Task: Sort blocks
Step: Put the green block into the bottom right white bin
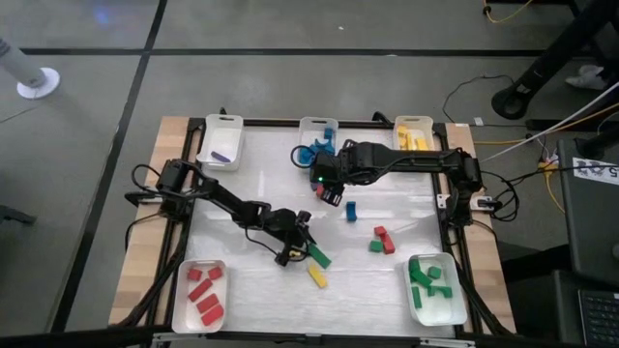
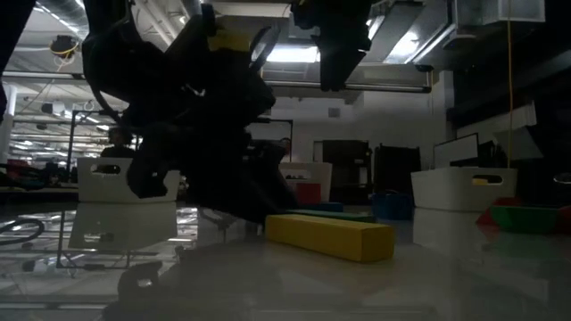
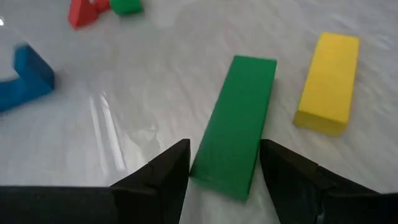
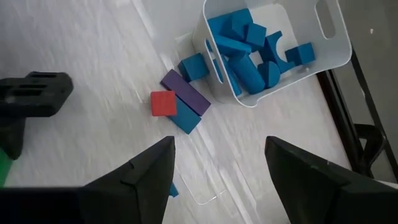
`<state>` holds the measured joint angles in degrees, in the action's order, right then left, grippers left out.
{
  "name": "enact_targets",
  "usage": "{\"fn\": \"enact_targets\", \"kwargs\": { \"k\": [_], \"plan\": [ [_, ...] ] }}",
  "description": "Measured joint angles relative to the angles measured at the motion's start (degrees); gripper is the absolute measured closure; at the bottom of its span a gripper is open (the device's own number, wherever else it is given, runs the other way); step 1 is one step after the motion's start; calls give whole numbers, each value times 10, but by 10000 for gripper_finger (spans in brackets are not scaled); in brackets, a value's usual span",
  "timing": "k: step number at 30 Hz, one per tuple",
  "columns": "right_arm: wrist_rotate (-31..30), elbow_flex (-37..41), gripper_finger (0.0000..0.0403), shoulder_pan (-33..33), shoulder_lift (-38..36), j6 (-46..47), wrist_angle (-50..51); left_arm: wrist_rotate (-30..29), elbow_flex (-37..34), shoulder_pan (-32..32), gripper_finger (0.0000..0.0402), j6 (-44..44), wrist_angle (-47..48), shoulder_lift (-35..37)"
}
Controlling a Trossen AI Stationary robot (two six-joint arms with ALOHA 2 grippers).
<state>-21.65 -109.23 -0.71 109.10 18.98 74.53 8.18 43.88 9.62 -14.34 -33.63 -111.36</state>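
The left gripper (image 3: 224,165) hangs low over the desk (image 1: 242,208), lower centre of the high view, its jaws released and straddling the near end of a green bar (image 3: 236,124) without clamping it. To do this step well, I judge the jaws should settle squarely across the bar's narrow width, move further along toward its middle, then close; the yellow bar (image 3: 328,81) lies just beside it, so the outer finger must not nudge it.

The right gripper (image 1: 329,184) hovers in the upper centre, jaws released and holding nothing, above a red cube (image 4: 163,103), a purple bar (image 4: 185,92) and two blue blocks beside the blue tray (image 4: 323,46).

Counted in the high view: five white trays. The red tray (image 1: 184,314) at lower left holds about five red blocks; the green tray (image 1: 455,307) at lower right about five green ones; the upper-left tray (image 1: 205,155) one purple piece. The blue and yellow (image 1: 430,126) trays' contents are too heaped to count. Loose mid-desk: one blue block (image 1: 351,210), and a cluster of red and green blocks (image 1: 382,240).
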Motion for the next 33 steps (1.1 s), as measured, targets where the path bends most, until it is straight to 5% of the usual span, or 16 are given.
{"fn": "enact_targets", "kwargs": {
  "k": [11, 21, 28, 33],
  "plan": [
    [-12, 2, 155, 23, 0, -32, -11, 17, 1, 0, 221, 10, -6, -15],
    [-38, 3, 155, 82, -13, 11, 80, 18, 1, 1, 283, 28, -6, -15],
    [-112, 7, 155, 134, -79, 122, 152, 15, 0, 1, 283, 60, -14, -15],
    [-157, 94, 155, 189, -180, 182, 130, 16, -1, 1, 282, 64, -10, -6]
  ]
}}
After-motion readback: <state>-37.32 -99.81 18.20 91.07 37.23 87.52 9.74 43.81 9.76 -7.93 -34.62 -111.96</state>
